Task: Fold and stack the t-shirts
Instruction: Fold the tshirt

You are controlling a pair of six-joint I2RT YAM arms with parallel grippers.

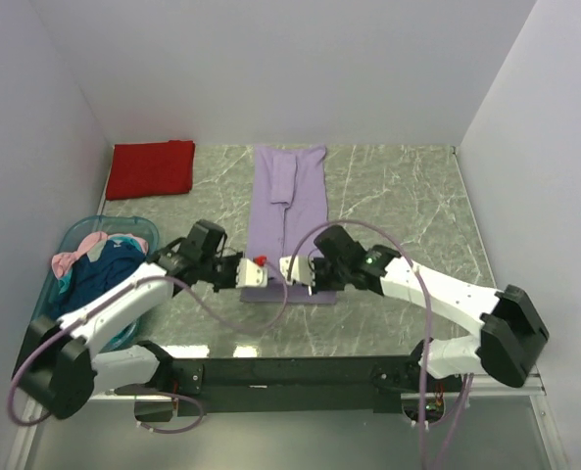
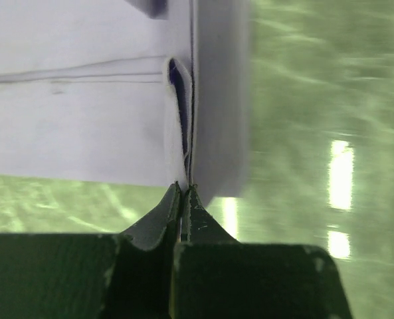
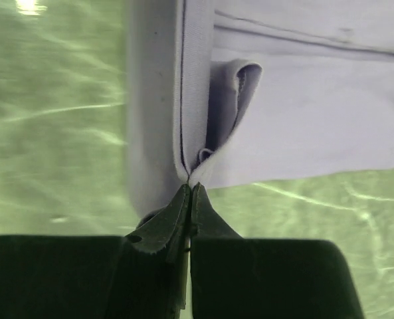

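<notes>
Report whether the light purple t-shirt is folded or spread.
Partly folded: the light purple t-shirt lies as a narrow strip, a sleeve folded over it; left gripper and right gripper are shut on its near edge.

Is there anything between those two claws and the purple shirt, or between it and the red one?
Nothing visible. The left gripper and right gripper are each shut on the near edge of the light purple t-shirt. The table between it and the folded red t-shirt shows bare.

The left arm (image 1: 123, 304) and right arm (image 1: 437, 287) bend inward, bringing the left end effector (image 1: 255, 272) and right end effector (image 1: 292, 268) nearly nose to nose, each with jaws pressed tight together.
</notes>
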